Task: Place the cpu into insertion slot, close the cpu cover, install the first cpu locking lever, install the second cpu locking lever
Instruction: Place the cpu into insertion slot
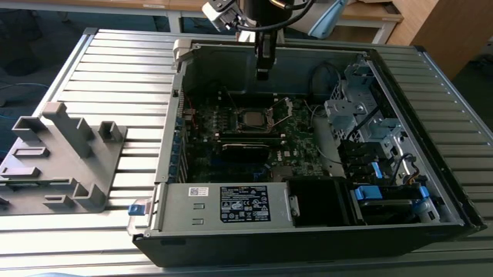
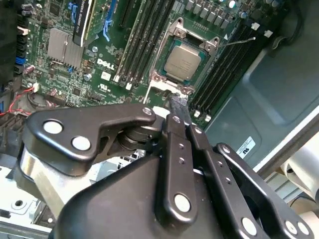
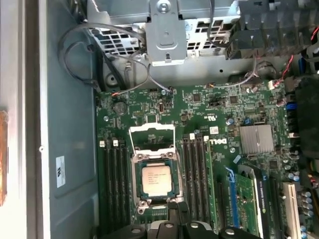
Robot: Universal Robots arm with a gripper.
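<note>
The cpu lies flat in its socket on the green motherboard, its silver-grey top showing, and is also seen in the second wrist view as cpu and from outside as cpu. The cpu cover is swung open beside the socket, on the drive-cage side, with board showing through its square opening. A thin wire lever sticks up next to the socket. My gripper hangs above the socket, apart from it, shut on nothing. Its dark fingertips point at the socket's edge.
The open computer case lies on a slatted metal table. A drive cage stands at the exterior view's right, the power supply along the near side. Memory slots flank the socket. A grey plastic fixture sits outside at the left.
</note>
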